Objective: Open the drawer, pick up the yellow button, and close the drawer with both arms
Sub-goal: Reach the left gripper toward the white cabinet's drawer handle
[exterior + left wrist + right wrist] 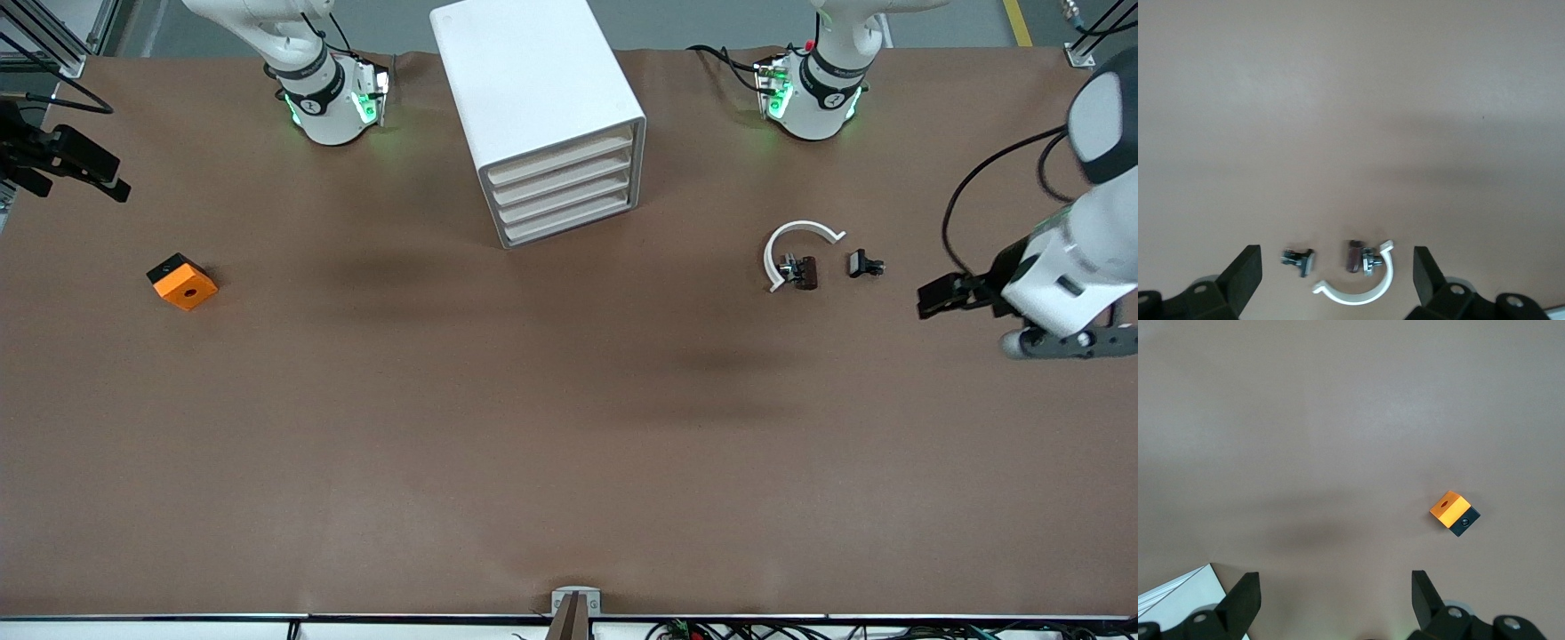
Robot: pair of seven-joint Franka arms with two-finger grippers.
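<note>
The white drawer cabinet [533,80] stands near the arms' bases, and all of its drawers [564,191] are shut. A corner of the cabinet [1171,603] shows in the right wrist view. The button is hidden. My left gripper [942,298] [1336,277] hangs open and empty over the left arm's end of the table, above the small parts. At the right arm's end my right gripper [98,178] [1336,597] is also up in the air, open, with nothing between its fingers.
An orange square block [182,282] [1454,512] with a centre hole lies toward the right arm's end. Toward the left arm's end lie a white C-shaped clip [794,244] [1361,290] and two small black parts [864,264] [800,271].
</note>
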